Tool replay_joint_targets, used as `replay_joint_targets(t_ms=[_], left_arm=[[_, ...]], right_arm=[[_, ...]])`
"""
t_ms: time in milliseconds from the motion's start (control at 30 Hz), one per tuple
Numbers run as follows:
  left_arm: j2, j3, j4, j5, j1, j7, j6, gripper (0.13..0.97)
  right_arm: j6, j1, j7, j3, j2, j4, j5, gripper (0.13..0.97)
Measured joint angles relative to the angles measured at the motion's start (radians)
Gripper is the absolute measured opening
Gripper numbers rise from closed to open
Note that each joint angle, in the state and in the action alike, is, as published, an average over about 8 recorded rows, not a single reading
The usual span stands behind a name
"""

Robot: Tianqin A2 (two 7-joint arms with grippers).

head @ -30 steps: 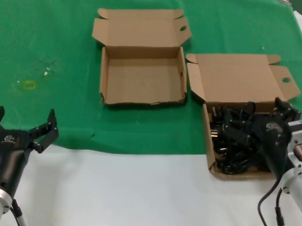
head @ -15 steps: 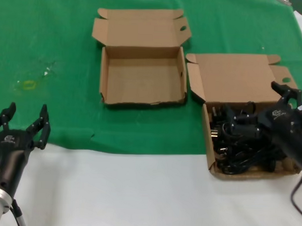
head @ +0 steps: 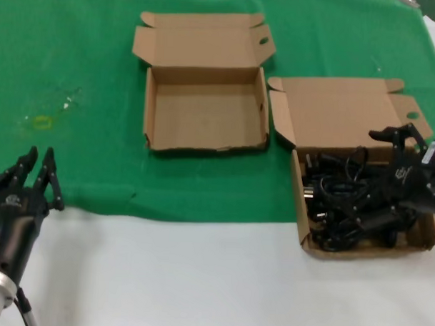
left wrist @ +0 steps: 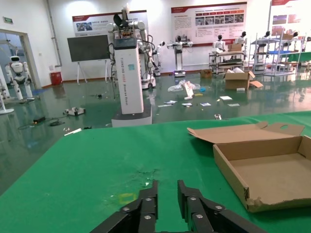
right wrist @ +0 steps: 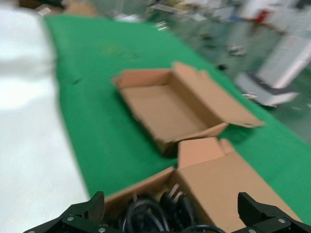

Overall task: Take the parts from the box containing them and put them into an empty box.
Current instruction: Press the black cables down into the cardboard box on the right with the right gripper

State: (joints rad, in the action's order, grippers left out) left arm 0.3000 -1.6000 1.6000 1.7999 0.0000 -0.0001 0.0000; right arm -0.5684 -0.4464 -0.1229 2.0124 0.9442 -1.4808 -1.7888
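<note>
Right gripper (head: pixel 402 151), jaws apart, over parts (head: pixel 348 203) at frame right; left gripper (head: pixel 32 176), jaws closing, lower left.

Head camera is looking forward and steeply down on the counter (head: pixel 199 277) from above, taking in both cartons: empty box (head: pixel 206 112) at 12 o'clock, box containing the parts (head: pixel 360 175) at 3 o'clock.

Left wrist camera is sitting low over the green cloth (left wrist: pixel 97 165), just behind the left claw (left wrist: pixel 167 204), facing level across the counter toward the hall.

Right wrist camera is hanging close above the right claw (right wrist: pixel 170 216), facing across both cartons.

All three views are sharing the empty box.
</note>
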Motion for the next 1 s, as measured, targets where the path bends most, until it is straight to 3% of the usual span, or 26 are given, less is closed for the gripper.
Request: replay_joint_targets(t_ms=[100,467,700,1000], left_arm=[[0.0,0.0,0.0,0.0,0.0,0.0,0.0,0.23],[0.0,0.0,0.0,0.0,0.0,0.0,0.0,0.164],[0.0,0.0,0.0,0.0,0.0,0.0,0.0,0.148],[0.0,0.0,0.0,0.0,0.0,-0.001,0.0,0.144]], right_arm=[[-0.128,-0.092,0.051,0.039,0.013,0.046,0.023,0.966],[-0.547,-0.433,0.269,0.149,-0.041,0.321,0.155,0.966],[-0.667,-0.584,0.412,0.182,-0.123,0.524,0.264,0.966],[-0.729,-0.751,0.628,0.205,-0.266,0.849,0.339,0.966]])
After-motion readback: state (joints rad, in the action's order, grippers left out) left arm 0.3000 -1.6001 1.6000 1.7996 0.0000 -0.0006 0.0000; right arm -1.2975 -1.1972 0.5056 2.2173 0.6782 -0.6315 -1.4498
